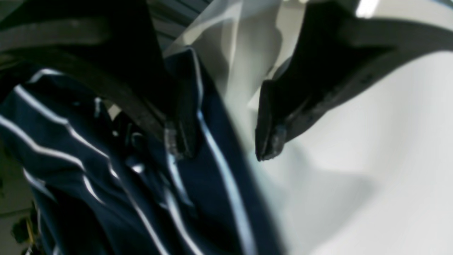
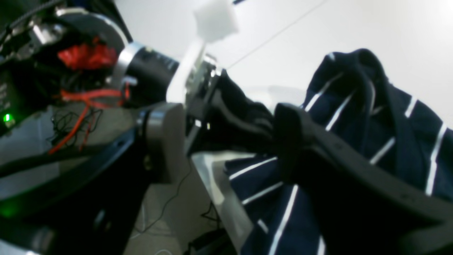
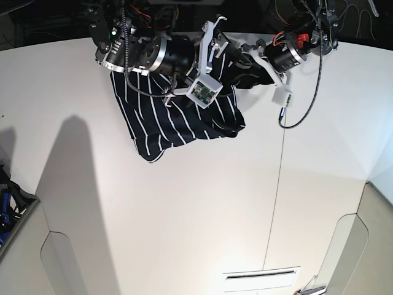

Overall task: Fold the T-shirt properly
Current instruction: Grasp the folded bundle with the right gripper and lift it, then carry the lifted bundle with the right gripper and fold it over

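Both sets of jaws spread! The striped shirt point(image 1: 226, 156) lies between the left gripper's point(image 1: 223, 147); closing askew could bunch it.

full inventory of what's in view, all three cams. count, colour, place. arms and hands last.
T-shirt: 1, dark navy with thin white stripes, rumpled on the table, under and beside the hands
table: 1, white, fills most of the base view
slotted white fitting: 1, white, at the table's near edge in the base view
loose cables: several, dark and light, below the table edge in the right wrist view
arms: 2, black with metallic and white parts, red wiring on the left one, reaching in from the far side
left hand: 1, black, open, shirt fabric at one finger, other finger over bare table
right hand: 1, black, open, above the shirt's edge
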Tool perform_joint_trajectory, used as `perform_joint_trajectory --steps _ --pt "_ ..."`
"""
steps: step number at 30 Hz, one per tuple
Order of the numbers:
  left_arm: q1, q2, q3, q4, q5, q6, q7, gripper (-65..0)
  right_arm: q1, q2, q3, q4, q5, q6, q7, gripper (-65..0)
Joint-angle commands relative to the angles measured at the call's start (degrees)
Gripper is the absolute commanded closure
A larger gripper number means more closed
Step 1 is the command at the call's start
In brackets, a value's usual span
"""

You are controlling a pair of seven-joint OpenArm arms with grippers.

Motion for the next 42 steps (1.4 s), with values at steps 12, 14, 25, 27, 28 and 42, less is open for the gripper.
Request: perform_joint_trajectory --steps 12,14,25,27,28,42 --pt "0.2 -0.4 -20.0 6.9 -21.8 -0.7 14.1 -27.0 4.6 -0.3 9.7 4.2 1.0 0.1 2.1 -38.8" --pt "0.4 -0.7 -20.9 8.7 -23.7 -0.7 16.2 -27.0 4.5 -0.3 13.1 4.2 1.1 -0.1 2.1 -38.8" --pt "2.1 -1.0 -18.5 9.7 -24.5 -0.7 15.9 -27.0 4.3 1.4 18.1 -8.4 7.8 1.2 2.3 -34.0" --pt "2.1 -1.0 -18.4 9.7 -24.5 -0.7 15.9 -27.0 4.3 1.4 18.0 -11.1 11.0 2.3 2.2 -34.0" --pt "2.1 -1.0 -18.4 9.7 -24.5 -0.7 15.9 -27.0 4.3 1.4 17.7 -11.8 12.7 2.4 2.2 -34.0" --pt "2.1 -1.0 -18.4 9.7 -24.5 -0.7 15.9 -27.0 4.2 1.0 8.0 -11.9 13.9 2.1 0.9 -34.0"
